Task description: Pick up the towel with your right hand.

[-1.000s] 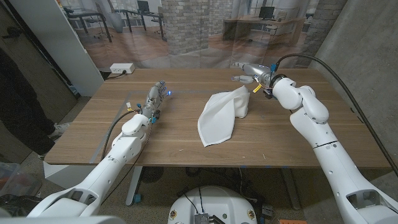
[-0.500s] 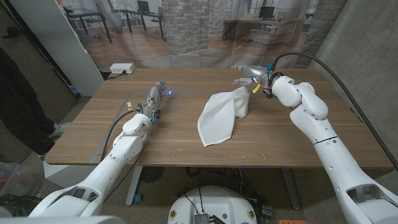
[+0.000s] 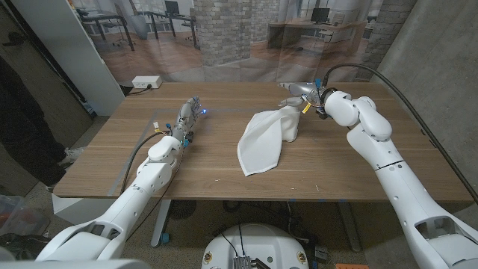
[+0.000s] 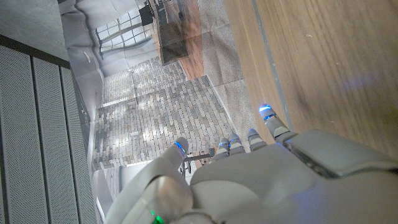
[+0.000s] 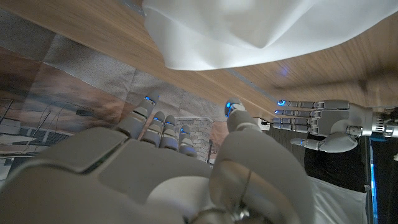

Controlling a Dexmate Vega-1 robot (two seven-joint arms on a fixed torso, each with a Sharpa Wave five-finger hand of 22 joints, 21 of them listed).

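Observation:
A white towel (image 3: 267,137) lies crumpled on the wooden table (image 3: 336,161), right of the middle, its far end bunched up near my right hand. My right hand (image 3: 297,95) hovers just behind that bunched end with fingers spread and nothing in them. In the right wrist view the towel (image 5: 261,25) spreads beyond my right hand's fingertips (image 5: 233,109), apart from them. My left hand (image 3: 188,113) stretches out over the table's left part, fingers extended, holding nothing; it also shows across the table in the right wrist view as the left hand (image 5: 320,121).
A white power strip (image 3: 146,82) sits at the table's far left corner. A dark-clothed person (image 3: 22,112) stands at the picture's left edge. Bare wood surrounds the towel on all sides.
My right hand has drifted slightly toward the towel's bunched end and lowered a little. The towel and my left hand have not moved.

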